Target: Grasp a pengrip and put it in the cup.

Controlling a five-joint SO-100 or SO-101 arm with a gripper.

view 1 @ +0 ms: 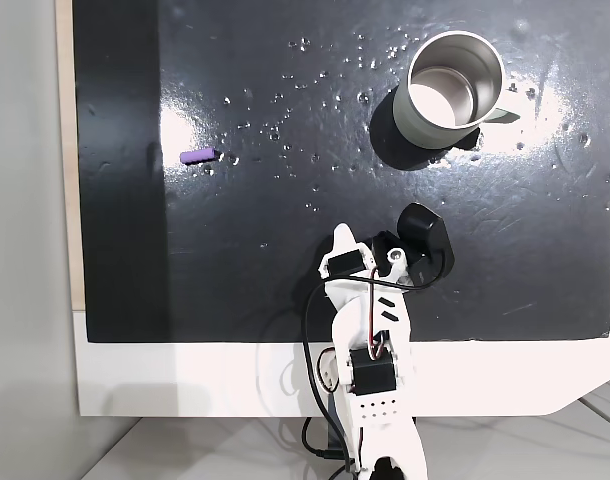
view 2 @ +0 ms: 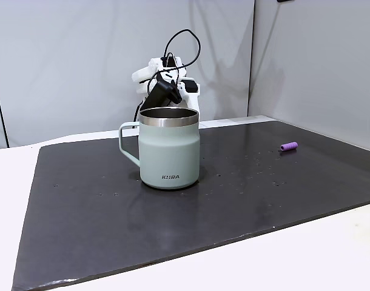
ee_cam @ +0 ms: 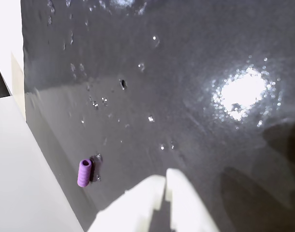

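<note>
Bright overhead glare on glossy mat (view 1: 285, 150)

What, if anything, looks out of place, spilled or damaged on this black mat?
Nothing is spilled or toppled. The cup stands upright, and the pengrip lies on its side, well apart from it. The mat shows small dents, specks and glare patches. The end effector looks shut, holding nothing.

You have a glossy black mat (view 1: 285, 200), pitted and glaring; a cup (view 2: 170, 151) of brushed steel with matt grey-green coating; a matt purple pengrip (ee_cam: 84, 172); a smooth white plastic claw (ee_cam: 166, 186).
</note>
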